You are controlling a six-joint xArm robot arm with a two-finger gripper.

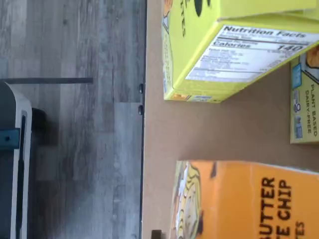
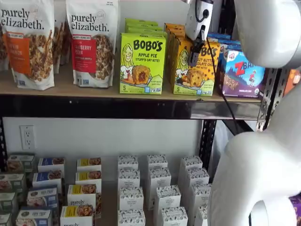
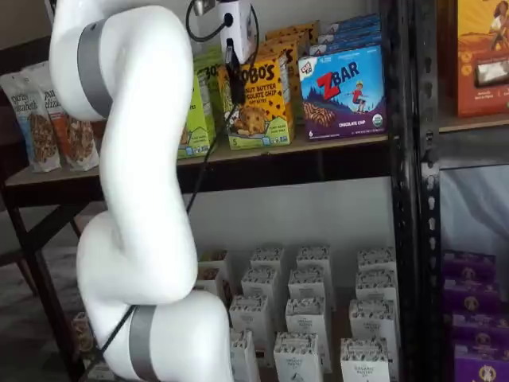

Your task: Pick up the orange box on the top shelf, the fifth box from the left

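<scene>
Hanging from the white arm, the gripper [image 2: 196, 51] sits in front of the upper part of the orange box [image 2: 194, 70], its white body above and a black finger lying over the carton's printed face. Only that one dark finger shows in both shelf views, seen side-on, so whether the fingers are apart or clamped on the carton cannot be told. A black cable runs down beside it.

That orange box, a Bobo's peanut butter chocolate chip carton, stands upright at the front edge of the top shelf [image 2: 66, 84], with more orange cartons lined up behind it. Just beside it on one side is the green Bobo's Apple Pie box [image 2: 142, 63]; on the other side stands the blue ZBar box [image 3: 343, 94]. Two purely elizabeth. bags [image 2: 91, 42] stand farther along the same board.

From the wrist view, the orange box [image 1: 249, 199] and a yellow-green carton showing its Nutrition Facts panel [image 1: 234, 50] rest on the tan board, well apart, with grey plank flooring [image 1: 70, 124] beyond the shelf edge.

Small white boxes [image 2: 160, 193] fill the lower level.
</scene>
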